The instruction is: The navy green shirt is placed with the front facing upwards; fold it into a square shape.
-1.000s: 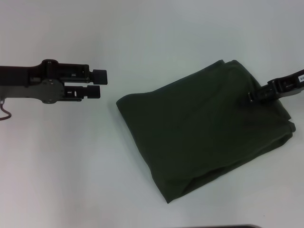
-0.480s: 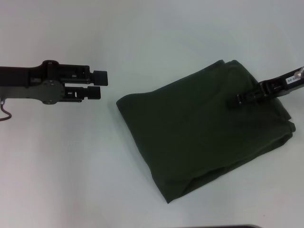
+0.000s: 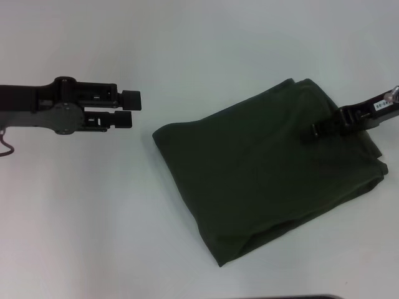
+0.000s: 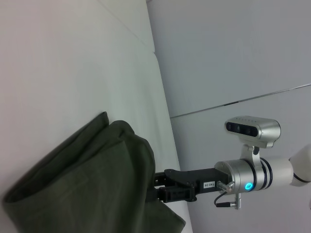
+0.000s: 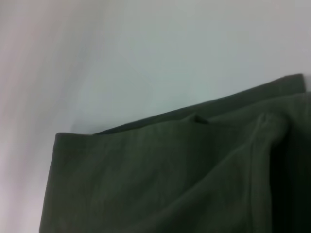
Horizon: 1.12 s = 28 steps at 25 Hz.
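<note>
Folded into a rough square, navy green shirt at lower right of the head view on the white tabletop, no writing showing. At the right edge, right tool over the shirt's far right side, fingers' state unclear, white tag unreadable, barely moved from half a second ago. At the left edge, left tool unmoved, part open, empty.

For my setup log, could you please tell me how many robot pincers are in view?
2. The left pincer hovers over the white table, apart from the folded dark olive-green cotton shirt. The right pincer sits over the shirt's right part.
</note>
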Each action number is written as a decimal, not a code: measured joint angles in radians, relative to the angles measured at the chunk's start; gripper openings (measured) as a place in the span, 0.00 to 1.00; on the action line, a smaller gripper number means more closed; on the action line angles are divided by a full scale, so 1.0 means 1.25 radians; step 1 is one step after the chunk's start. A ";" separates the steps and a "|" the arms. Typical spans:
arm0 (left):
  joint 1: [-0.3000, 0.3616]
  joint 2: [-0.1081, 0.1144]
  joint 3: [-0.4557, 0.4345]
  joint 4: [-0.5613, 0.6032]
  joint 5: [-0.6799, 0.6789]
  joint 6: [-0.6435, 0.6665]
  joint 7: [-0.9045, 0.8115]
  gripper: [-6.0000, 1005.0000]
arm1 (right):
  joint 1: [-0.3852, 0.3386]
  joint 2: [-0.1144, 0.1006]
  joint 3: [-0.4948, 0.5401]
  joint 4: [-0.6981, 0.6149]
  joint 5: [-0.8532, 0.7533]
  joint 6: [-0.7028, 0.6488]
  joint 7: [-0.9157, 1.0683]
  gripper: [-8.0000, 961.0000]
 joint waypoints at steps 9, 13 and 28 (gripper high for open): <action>0.007 0.005 0.002 -0.001 0.005 0.003 -0.001 0.63 | 0.003 0.000 -0.004 -0.003 -0.009 -0.014 0.000 0.37; 0.010 0.006 0.001 -0.001 0.006 0.005 0.000 0.63 | 0.004 0.000 -0.005 -0.003 -0.010 -0.016 0.001 0.28; 0.011 0.006 0.000 0.000 0.006 0.012 0.007 0.63 | 0.014 0.010 0.031 -0.134 0.003 -0.152 0.061 0.07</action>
